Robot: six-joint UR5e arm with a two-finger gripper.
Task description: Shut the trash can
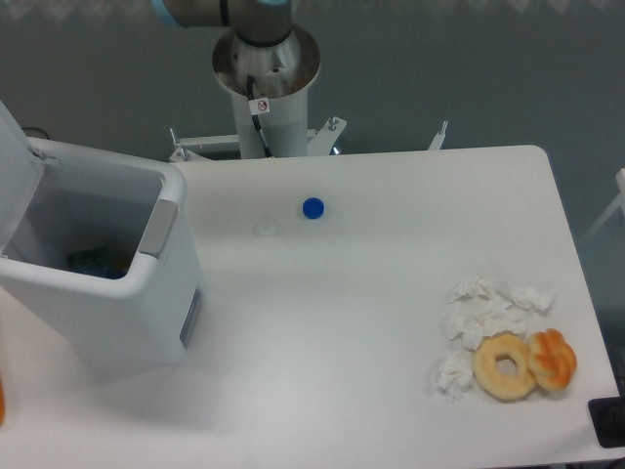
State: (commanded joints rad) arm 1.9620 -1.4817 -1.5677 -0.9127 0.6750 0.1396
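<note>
- I see the trash can [107, 283] on the left side of the white desk [342, 332], by far the biggest thing here.
- Its lid [18, 186] is up, tilted back at the far left edge of my view; the can is open.
- Grey latch strip [161, 228] sits on the can's right rim, facing the middle of the desk.
- Inside the can I make out something dark blue [98, 262] at the bottom; can't tell what it is.
- Arm: only the base column [266, 88] and a bit of a joint [220, 12] show at the top, behind the desk's far edge.
- Claw is out of my view, so I can't say whether its fingers are apart or together.
- Small blue cap [312, 207] lies on the desk right of the can, well apart from it.
- A faint round mark [266, 229] sits just left of the cap.
- Near the right front corner: crumpled white tissues [485, 315], with a ring doughnut [505, 366] touching them.
- A glazed orange pastry [553, 359] lies against the doughnut's right side.
- Dark object [610, 422] clipped by the frame at the bottom right corner.
- Sliver of something orange [2, 401] at the left edge.
</note>
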